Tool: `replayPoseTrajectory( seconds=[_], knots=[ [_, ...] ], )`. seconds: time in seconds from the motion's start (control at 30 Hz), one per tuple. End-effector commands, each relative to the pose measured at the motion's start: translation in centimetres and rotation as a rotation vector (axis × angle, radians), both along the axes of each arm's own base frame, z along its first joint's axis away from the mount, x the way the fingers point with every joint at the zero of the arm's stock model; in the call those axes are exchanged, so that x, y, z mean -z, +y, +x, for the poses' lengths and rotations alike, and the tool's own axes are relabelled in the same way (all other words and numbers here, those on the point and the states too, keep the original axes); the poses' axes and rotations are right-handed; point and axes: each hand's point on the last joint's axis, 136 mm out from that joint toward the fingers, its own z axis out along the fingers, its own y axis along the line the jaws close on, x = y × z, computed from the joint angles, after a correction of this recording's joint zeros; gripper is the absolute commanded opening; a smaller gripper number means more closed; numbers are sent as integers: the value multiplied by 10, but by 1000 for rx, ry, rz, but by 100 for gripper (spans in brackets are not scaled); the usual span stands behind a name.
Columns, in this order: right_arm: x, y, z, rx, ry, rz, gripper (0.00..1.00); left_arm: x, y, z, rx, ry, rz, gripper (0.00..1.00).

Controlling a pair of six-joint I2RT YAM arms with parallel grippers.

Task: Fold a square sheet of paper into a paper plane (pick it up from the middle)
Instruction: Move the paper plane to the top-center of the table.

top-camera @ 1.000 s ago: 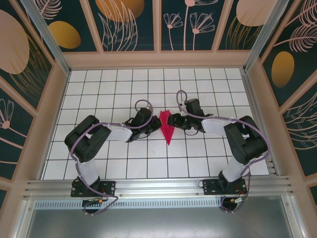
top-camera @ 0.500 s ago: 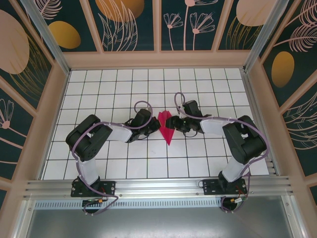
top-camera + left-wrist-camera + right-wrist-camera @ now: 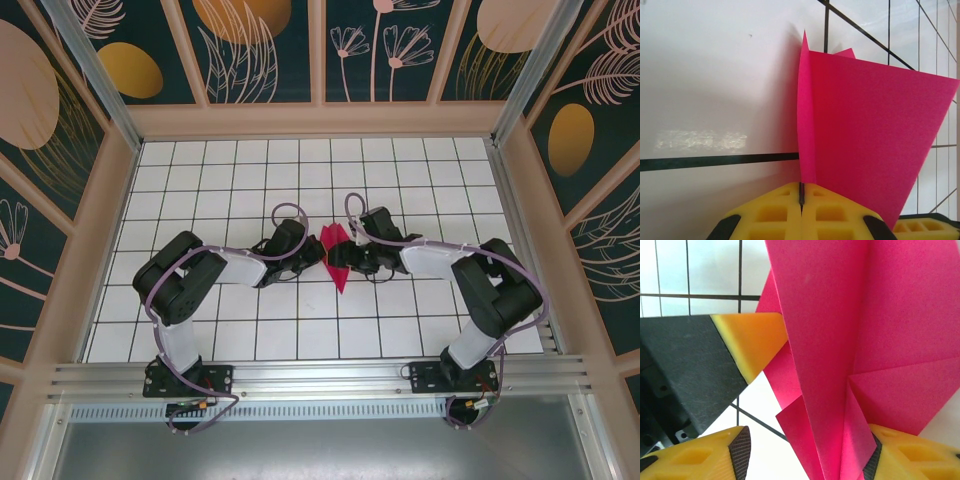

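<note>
**Near edge.** Two arm bases are sitting side by side on the metal rail [image 3: 320, 378], the left arm at the left. Both arms are reaching inward over the white gridded desk [image 3: 200, 330].

**Left hand** [image 3: 312, 258]. It is lying low beside the middle of the desk. In its wrist view the left hand [image 3: 801, 200] is clenched, with its yellow pads [image 3: 775, 215] pressing together on a thin upright fold of the paper plane [image 3: 865, 135].

**Right hand** [image 3: 349, 258]. It is facing the left hand from the other side of the paper. In its wrist view the right hand [image 3: 805, 460] is standing released, its pads well apart. The creased layers of the paper plane [image 3: 830, 340] are rising between them. The paper is running just beside the right-side pad [image 3: 910, 452] and clear of the other one. The left hand's yellow fingertip [image 3: 752, 337] is showing just beside the paper.

**Paper plane** [image 3: 336, 262]. This magenta-pink dart is sitting between the two hands at the middle of the desk. Its narrow point is facing the near edge.

**Far side.** Dark floral wall panels [image 3: 320, 50] are enclosing the desk.
</note>
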Motion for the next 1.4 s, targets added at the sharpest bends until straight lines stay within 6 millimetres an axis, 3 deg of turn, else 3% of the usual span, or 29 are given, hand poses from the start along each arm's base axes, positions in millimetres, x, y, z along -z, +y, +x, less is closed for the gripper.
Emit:
replayPoseTrajectory(
  seconds=[0.0, 0.3, 0.83, 0.93, 1.13, 1.37],
  knots=[
    [6, -2, -3, 13, 9, -52, 60, -9, -4, 2, 8, -12, -46, 0],
    [18, -5, 2, 46, 8, -126, 50, -12, -7, 0, 28, -13, -58, 0],
    [14, -10, 9, 112, -4, -143, 11, -10, -4, 0, 17, -3, -34, 1],
    [13, -14, 12, 108, -25, -171, 0, -16, 0, 1, 3, -6, -25, 17],
    [-5, -45, 34, 129, -126, -308, 0, -46, 29, 11, -83, -72, 68, 51],
    [3, -67, 52, 146, -129, -448, 0, -47, 71, 14, -218, -83, 225, 73]
  ],
)
